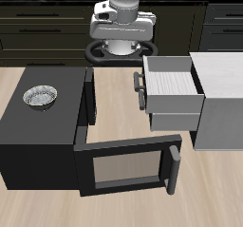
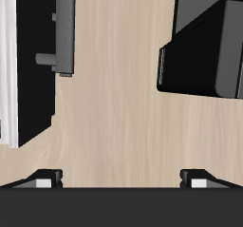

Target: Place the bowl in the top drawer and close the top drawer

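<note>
On top of the large black box (image 1: 38, 117), near its middle, the bowl (image 1: 41, 97) sits upright and untouched, well apart from the top drawer (image 1: 173, 86), which stands pulled out with its pale inside bare. Above the table (image 1: 114, 98), between the box and the drawer, the gripper (image 2: 121, 178) hangs with its fingers (image 2: 46, 177) spread wide and holding nothing. I judge that the reaching step is not yet begun; the next move calls for travelling over the box and lowering the fingers around the speckled rim.
</note>
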